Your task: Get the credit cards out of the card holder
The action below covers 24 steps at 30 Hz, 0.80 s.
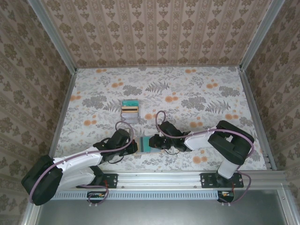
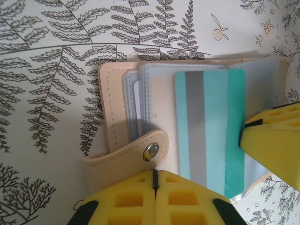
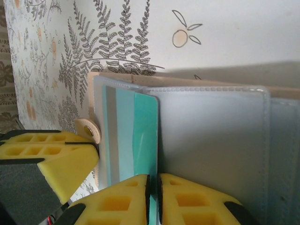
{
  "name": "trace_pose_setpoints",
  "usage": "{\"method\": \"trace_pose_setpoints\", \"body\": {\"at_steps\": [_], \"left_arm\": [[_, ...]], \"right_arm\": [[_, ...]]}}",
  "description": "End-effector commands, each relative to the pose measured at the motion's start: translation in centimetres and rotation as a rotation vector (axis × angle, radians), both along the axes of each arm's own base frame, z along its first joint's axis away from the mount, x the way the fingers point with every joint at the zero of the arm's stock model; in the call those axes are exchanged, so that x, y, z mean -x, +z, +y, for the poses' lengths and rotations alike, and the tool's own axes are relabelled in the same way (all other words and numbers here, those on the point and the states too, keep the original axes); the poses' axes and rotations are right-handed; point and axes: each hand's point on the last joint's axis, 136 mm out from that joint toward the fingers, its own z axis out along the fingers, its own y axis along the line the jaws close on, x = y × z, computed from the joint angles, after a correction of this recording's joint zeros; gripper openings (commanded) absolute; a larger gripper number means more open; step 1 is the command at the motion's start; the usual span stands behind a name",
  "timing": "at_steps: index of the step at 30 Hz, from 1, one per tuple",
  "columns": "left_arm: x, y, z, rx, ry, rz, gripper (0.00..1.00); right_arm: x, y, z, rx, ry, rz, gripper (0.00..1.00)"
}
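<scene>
Right under your left wrist camera, the left gripper (image 2: 154,177) has its yellow pads pressed together, seam to seam, at the near edge of the holder (image 2: 112,89), just below the snap tab (image 2: 150,151). It looks to be pinching the tan flap there, though the pads hide the bite itself.

The holder lies unfolded on the table (image 1: 197,93), with the tan cover underneath and the clear sleeves (image 2: 140,93) fanned on top of it. You can see the teal card (image 2: 211,126), a grey stripe running down it, lying across the sleeves. At the right of that view, a yellow finger (image 2: 276,140) of your other arm touches the card's long edge.

On your right wrist camera, the right gripper (image 3: 153,183) is slightly open, and the teal card's edge runs down into the gap between its pads, but it is not pinching the card. A large clear sleeve lies just beside the card, and you cannot tell whether the card's far end is tucked under anything.

From above, your two grippers meet tip to tip over the holder, close to the near edge of the table and between the arm bases. The loose cards (image 1: 130,110) sit farther out, well apart from the holder, in a small stack showing teal, yellow and pale bands.
</scene>
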Motion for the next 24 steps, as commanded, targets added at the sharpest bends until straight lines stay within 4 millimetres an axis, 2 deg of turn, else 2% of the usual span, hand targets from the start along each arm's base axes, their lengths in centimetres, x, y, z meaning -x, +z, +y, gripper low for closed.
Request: {"method": "trace_pose_setpoints", "body": {"at_steps": [1, 9, 11, 12, 14, 24], "left_arm": [[1.0, -1.7, 1.7, -0.084, 0.013, 0.053, 0.0], [1.1, -1.9, 1.7, -0.083, 0.011, 0.056, 0.0], [1.1, -1.9, 1.7, -0.084, 0.012, 0.057, 0.0], [1.2, -1.9, 1.7, -0.083, 0.011, 0.057, 0.0], [1.1, -1.8, 1.8, -0.086, 0.015, 0.055, 0.0], [1.1, -1.8, 2.2, -0.095, 0.024, 0.049, 0.0]], "right_arm": [[-0.5, 0.4, 1.0, -0.034, 0.01, -0.017, 0.17], [-0.5, 0.2, 1.5, -0.041, 0.014, -0.011, 0.19], [-0.5, 0.1, 1.4, -0.038, 0.011, -0.01, 0.08], [-0.5, 0.1, 1.2, -0.036, 0.006, -0.014, 0.06], [-0.5, 0.1, 0.6, -0.02, -0.004, -0.022, 0.0], [-0.5, 0.7, -3.9, 0.047, -0.055, -0.054, 0.0]]}}
